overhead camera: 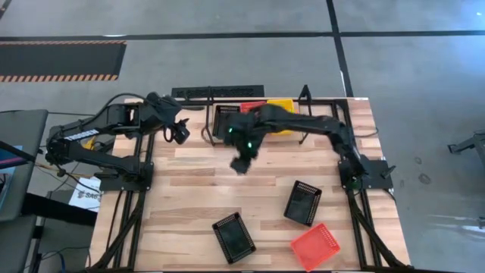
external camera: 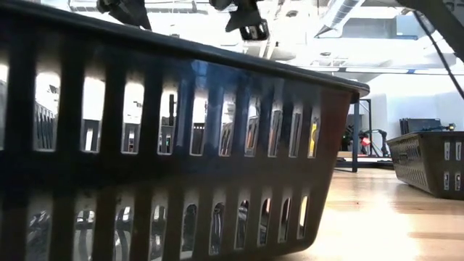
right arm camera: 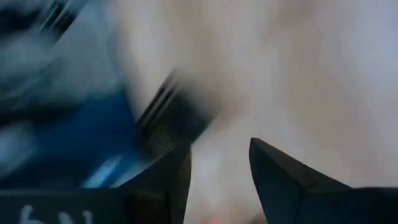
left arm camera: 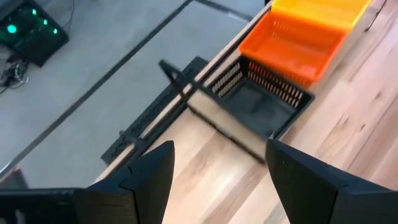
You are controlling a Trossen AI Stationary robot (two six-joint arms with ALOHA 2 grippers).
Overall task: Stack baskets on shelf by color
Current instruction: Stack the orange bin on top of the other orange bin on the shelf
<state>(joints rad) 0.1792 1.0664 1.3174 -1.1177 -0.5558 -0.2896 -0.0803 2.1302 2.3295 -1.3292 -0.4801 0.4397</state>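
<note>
Right hand (overhead camera: 241, 164): over bare counter (overhead camera: 189, 189) just in front of the shelf (overhead camera: 220, 95), fingers (right arm camera: 283, 174) apart, holding nothing.
Left hand (overhead camera: 180, 134): beside the shelf's left end, fingers (left arm camera: 149, 177) apart, empty.
Shelf baskets: black basket (left arm camera: 258, 102), red basket (left arm camera: 292, 46) and yellow basket (left arm camera: 323, 11) sit side by side on it, behind the right hand.
Loose baskets: two black (overhead camera: 234, 236) (overhead camera: 303, 202) and one red (overhead camera: 314, 246) lie well in front of the shelf, apart from both hands.

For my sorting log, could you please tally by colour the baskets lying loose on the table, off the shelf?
Black baskets: 2
Red-orange baskets: 1
Total: 3
</note>
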